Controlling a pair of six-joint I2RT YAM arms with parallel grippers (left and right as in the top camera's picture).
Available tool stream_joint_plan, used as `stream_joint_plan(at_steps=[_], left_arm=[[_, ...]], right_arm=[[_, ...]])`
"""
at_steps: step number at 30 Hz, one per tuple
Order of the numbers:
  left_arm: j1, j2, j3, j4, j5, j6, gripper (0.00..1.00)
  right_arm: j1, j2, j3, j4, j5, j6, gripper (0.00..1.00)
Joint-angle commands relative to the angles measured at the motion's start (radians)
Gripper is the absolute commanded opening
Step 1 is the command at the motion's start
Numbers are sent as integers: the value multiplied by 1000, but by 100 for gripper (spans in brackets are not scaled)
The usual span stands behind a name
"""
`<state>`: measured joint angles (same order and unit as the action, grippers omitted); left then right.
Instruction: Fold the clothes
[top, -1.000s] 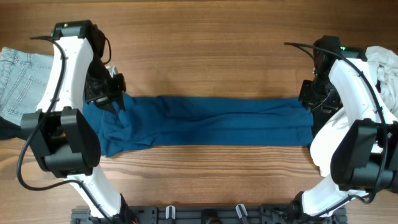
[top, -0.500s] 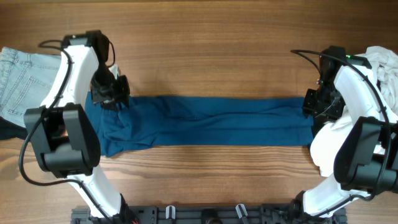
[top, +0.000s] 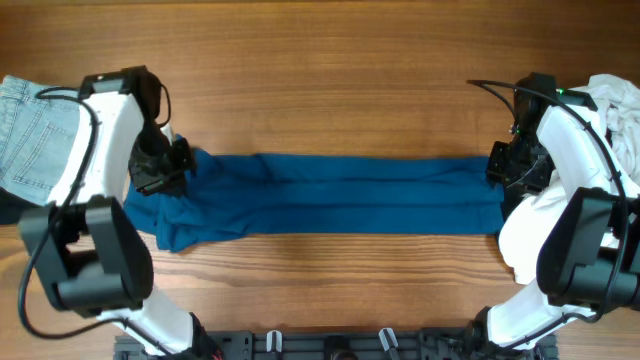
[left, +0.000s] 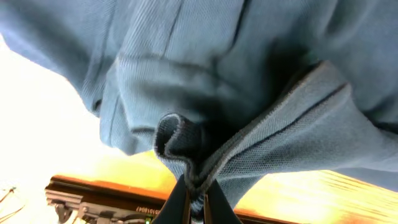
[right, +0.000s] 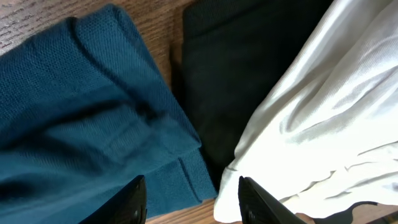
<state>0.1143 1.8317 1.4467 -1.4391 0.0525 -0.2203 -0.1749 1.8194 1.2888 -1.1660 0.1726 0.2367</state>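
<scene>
Blue shirt (top: 340, 195) lies between denim (top: 30, 130) and white garment (top: 625, 110).

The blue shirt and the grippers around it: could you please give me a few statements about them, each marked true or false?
1. The blue shirt lies as a long band across the table. True.
2. The left gripper is open and empty. False: it is shut on a fold of the shirt.
3. The right gripper grips the white garment. False: its jaws stand open, holding nothing.
4. A denim piece lies at the table's left end. True.
</scene>
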Motion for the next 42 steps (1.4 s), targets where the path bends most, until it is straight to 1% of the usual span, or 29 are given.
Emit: stream_joint_plan(at_steps=[1, 3, 4, 8, 11, 13, 16, 18, 19, 22, 24, 25, 26, 27, 29, 33, 34, 35, 36, 37, 40, 42], left_arm=[[2, -6, 14, 43, -28, -28, 6], [2, -5, 10, 98, -29, -31, 7], [2, -5, 2, 122, -38, -55, 8], [2, -5, -82, 230, -127, -98, 8], [2, -4, -190, 337, -157, -124, 9], [2, -4, -287, 393, -166, -161, 14], [2, -4, -336, 362, -166, -161, 15], [2, -8, -332, 343, -166, -150, 26], [4, -13, -315, 327, -165, -150, 34], [4, -29, -235, 287, -165, -146, 44], [4, -50, -172, 286, -165, -147, 45], [4, -60, -149, 295, -165, -147, 53], [4, -72, -127, 312, -162, -148, 71], [4, -81, -115, 339, -154, -147, 100], [4, -83, -117, 413, -154, -147, 100], [4, -75, -141, 497, -138, -147, 99], [4, -72, -150, 510, -139, -147, 96], [4, -68, -160, 518, -140, -147, 89], [6, -59, -177, 534, -140, -147, 75], [6, -53, -188, 549, -140, -147, 70], [6, -22, -222, 603, -140, -148, 62], [6, -4, -230, 608, -140, -147, 56]], right_arm=[[-2, -17, -6, 2, -14, -9, 48], [-2, -17, -6, -2, -13, -10, 48], [-2, -17, -6, -2, -13, -10, 48], [-2, -17, -6, -2, -13, -10, 48], [-2, -17, -6, -2, -13, -10, 48], [-2, -17, -6, -2, -13, -26, 48], [-2, -17, -6, -2, -13, -26, 48], [-2, -17, -6, -2, -14, -26, 48], [-2, -17, -6, -2, -14, -25, 48], [-2, -17, -6, 2, -16, -25, 49], [-2, -17, -6, 8, -16, -25, 49], [-2, -17, -6, 15, -17, -25, 49], [-2, -17, -6, 21, -21, -26, 52], [-2, -17, -6, 29, -48, -27, 56], [-2, -17, -6, 33, -101, -27, 57], [-2, -17, -6, 30, -157, -26, 57], [-2, -17, -6, 27, -161, -24, 57], [-2, -17, -6, 24, -165, -24, 57], [-2, -17, -6, 22, -164, -24, 57], [-2, -17, -6, 21, -164, -24, 57], [-2, -17, -6, 20, -164, -24, 57], [-2, -17, -6, 19, -164, -25, 57]])
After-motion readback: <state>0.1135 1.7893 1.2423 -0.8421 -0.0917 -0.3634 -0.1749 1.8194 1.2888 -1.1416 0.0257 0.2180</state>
